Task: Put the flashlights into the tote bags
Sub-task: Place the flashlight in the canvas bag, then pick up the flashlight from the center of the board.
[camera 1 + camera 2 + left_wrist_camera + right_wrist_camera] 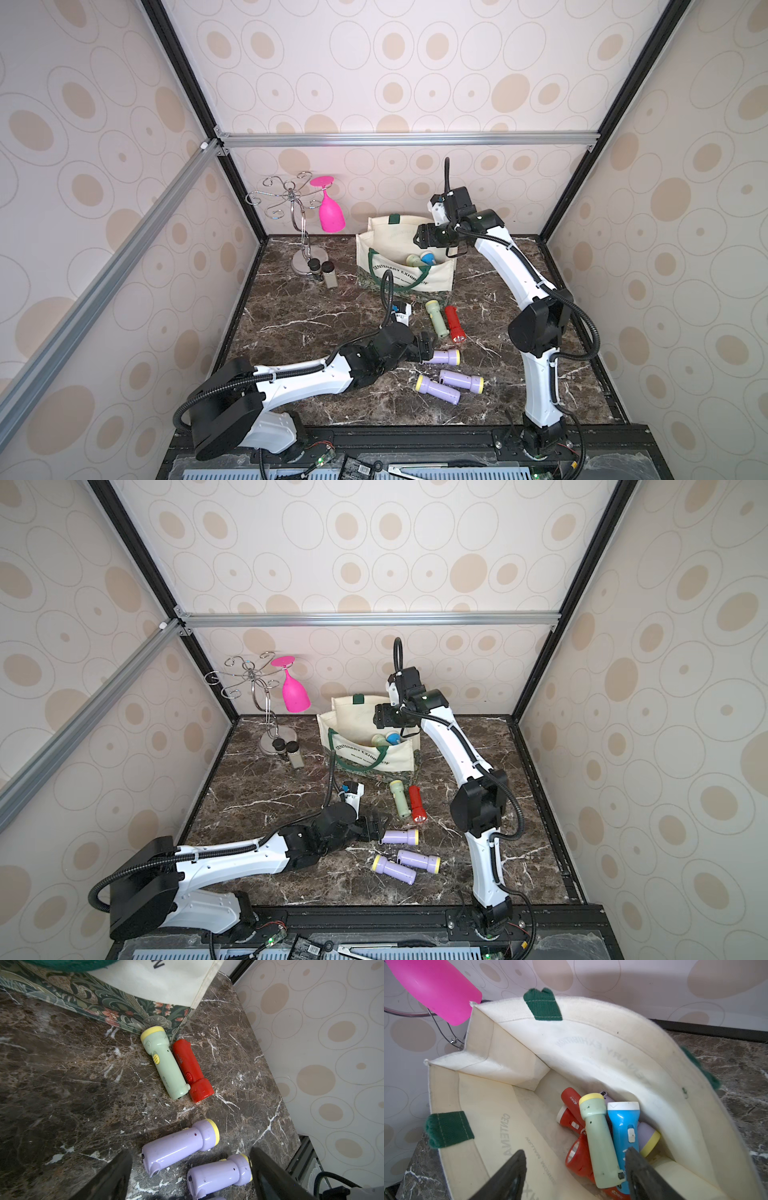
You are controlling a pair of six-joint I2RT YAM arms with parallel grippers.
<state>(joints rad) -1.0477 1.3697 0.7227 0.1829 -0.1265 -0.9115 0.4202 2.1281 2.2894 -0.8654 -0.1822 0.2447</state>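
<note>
The right gripper (575, 1150) hung empty, jaws apart, over the cream tote bag (591, 1007), several flashlights (598, 1136) heaped inside. The left gripper (190, 1150), also spread, straddled two lilac flashlights (178, 1147) lying close on the table (62, 1064); closing there could pinch both or roll one away.

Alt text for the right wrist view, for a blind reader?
Looking down into an open cream tote holding red, green, blue and lilac flashlights in a pile. The right pincer hangs open above them; a pink glass shows beyond it.
</note>
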